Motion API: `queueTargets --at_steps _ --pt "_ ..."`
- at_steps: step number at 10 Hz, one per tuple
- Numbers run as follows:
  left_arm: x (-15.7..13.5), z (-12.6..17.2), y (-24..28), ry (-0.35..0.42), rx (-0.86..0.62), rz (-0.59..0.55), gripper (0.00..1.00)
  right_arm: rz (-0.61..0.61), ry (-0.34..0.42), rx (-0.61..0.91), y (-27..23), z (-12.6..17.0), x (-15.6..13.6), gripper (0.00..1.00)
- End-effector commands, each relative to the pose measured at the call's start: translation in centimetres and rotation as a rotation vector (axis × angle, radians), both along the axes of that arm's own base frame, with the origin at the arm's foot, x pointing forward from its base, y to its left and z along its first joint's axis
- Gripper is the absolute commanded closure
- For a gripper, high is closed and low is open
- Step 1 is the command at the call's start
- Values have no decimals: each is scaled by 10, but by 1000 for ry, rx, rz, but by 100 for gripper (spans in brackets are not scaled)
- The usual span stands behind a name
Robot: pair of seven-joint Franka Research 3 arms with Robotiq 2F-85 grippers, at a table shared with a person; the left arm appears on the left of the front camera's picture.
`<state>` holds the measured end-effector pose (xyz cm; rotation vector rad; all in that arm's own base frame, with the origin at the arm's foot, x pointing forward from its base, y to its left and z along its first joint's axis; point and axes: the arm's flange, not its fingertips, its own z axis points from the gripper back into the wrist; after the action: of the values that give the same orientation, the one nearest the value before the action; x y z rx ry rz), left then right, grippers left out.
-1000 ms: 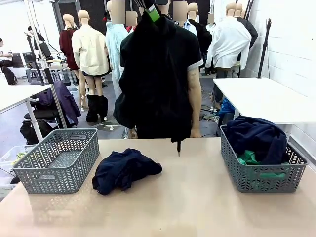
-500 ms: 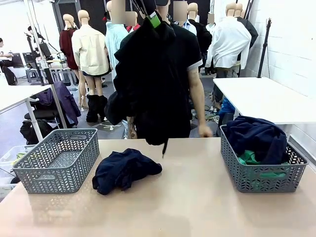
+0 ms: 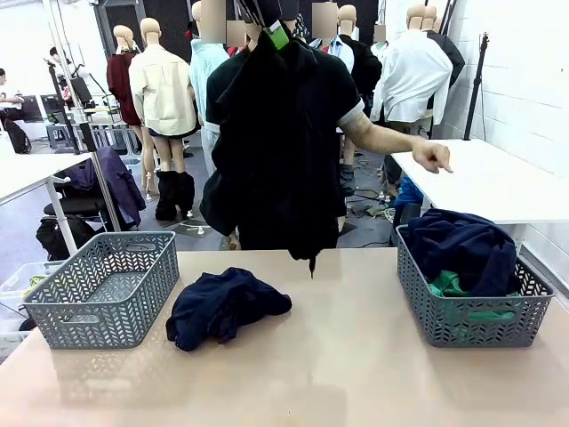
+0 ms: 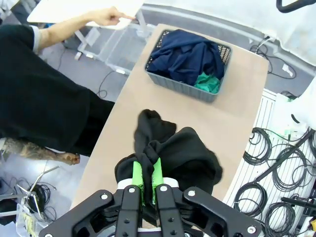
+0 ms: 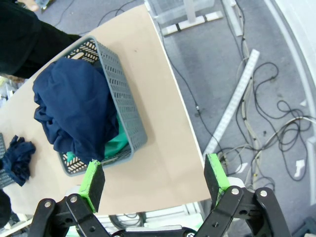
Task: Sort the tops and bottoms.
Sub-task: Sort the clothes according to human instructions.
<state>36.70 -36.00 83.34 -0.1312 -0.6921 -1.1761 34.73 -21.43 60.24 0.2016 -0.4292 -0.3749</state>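
Hanging black garment (image 4: 182, 158) pinched by left pincer (image 4: 147, 174) over table (image 4: 237, 123)

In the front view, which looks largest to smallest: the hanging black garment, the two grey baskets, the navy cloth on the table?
Largest: black garment, though it blends with the person's black shirt.
Next: left basket and right basket, alike.
Smallest: navy cloth.

Table (image 3: 356, 374) with two baskets
A heap (image 3: 222, 307) lies just beside the left basket (image 3: 133, 298); the bottoms (image 3: 447, 285) lie in the right basket (image 3: 462, 325) under another garment (image 3: 462, 245).
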Motion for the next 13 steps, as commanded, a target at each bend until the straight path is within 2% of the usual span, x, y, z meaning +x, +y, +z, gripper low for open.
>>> queueTargets --at_steps 1,13 --pt "0 6 3 -23 -6 -8 100 10 14 -18 -1 0 -1 0" --pt "0 6 3 -23 -6 -8 100 10 14 -18 -1 0 -1 0"
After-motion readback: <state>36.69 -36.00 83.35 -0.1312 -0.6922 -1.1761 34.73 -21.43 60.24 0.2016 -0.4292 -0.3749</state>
